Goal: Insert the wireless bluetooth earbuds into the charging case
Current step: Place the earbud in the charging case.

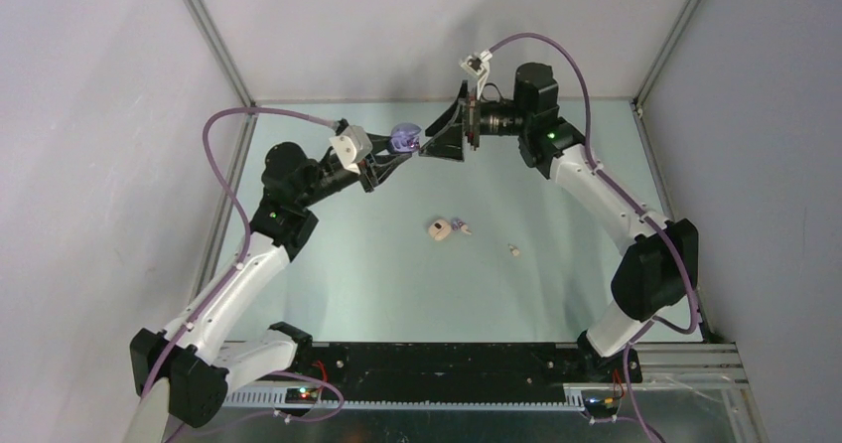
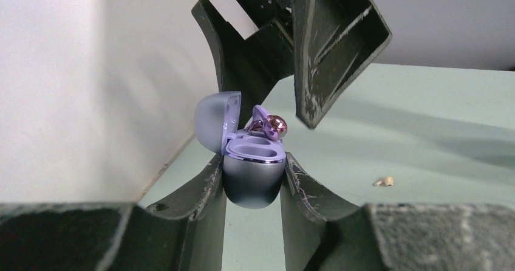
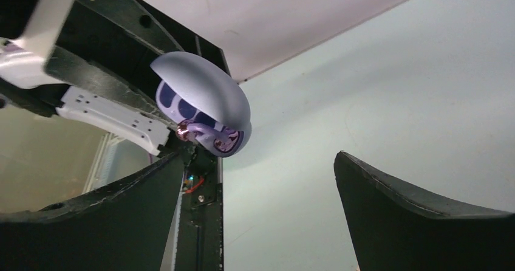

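My left gripper is shut on the lavender charging case, held above the table with its lid open. A shiny purple earbud sits at the case's far socket, sticking up and not fully seated. My right gripper is open with nothing between its fingers, its tips just beside the case and the earbud. From above, both grippers meet at the case. On the table lie a lavender earbud and a small white earbud.
A cream-white rounded piece lies next to the lavender earbud mid-table. The white earbud also shows on the green table surface. Enclosure walls and metal frame posts border the table at back and sides.
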`<state>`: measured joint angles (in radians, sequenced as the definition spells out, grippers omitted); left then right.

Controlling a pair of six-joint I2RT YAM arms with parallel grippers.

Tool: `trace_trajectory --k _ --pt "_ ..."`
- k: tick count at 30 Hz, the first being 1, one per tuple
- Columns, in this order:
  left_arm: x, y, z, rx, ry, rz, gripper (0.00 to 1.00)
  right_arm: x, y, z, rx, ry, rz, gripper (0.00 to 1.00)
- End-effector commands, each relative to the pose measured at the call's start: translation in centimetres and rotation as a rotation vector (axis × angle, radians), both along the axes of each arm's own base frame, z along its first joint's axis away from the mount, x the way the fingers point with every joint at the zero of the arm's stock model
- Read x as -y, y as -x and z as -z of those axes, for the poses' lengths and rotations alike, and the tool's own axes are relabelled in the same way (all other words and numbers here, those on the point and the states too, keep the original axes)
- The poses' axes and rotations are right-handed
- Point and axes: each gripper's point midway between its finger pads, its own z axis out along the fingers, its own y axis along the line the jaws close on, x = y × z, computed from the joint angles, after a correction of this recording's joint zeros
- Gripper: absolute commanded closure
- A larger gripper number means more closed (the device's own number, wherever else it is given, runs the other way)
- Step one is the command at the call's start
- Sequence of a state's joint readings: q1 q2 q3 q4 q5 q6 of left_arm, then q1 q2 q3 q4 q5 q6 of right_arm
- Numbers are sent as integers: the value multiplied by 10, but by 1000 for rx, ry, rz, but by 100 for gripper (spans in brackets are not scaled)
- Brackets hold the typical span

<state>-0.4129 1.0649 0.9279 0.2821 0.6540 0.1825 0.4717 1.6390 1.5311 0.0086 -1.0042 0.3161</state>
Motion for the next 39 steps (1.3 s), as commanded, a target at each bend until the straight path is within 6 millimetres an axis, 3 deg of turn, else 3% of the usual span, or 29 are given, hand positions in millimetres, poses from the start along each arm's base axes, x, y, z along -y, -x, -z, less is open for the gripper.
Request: trace_trajectory --k 1,7,13,21,35,39 --pt "-3 7 -32 89 49 -4 100 9 14 -38 55 -98 -112 1" --pt "-2 6 -29 82 45 4 100 9 21 -42 73 -100 -126 1" --pt "-1 6 -29 79 43 7 100 -2 11 -40 95 -71 -44 3" --pt "-1 7 -29 85 34 12 100 -7 -8 -41 67 -90 40 21" --pt "0 6 -26 77 32 13 100 -9 -10 -37 68 -77 63 20" --pt "-1 5 -26 70 36 4 100 -11 11 -42 127 -93 -51 13"
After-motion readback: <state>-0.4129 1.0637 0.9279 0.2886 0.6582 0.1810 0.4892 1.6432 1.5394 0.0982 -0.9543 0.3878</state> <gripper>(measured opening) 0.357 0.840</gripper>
